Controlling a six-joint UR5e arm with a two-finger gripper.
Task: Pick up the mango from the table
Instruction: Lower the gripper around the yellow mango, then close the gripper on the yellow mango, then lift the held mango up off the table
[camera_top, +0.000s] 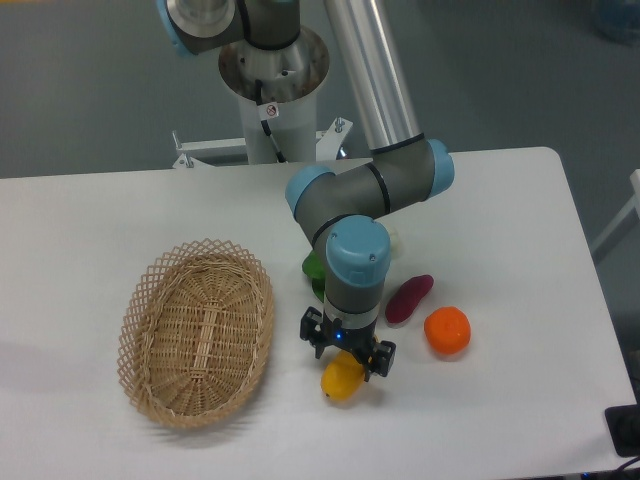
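Lying on the table (520, 220), smooth yellow mango (340, 381), tool (347, 352) overhead

A grey floor (90, 90) lies beyond the far edge of the white surface (90, 220), evenly lit with soft shadows. A dark blue object (618, 18) shows at the top right corner, cut off. A white frame (622, 225) stands past the surface's far edge.
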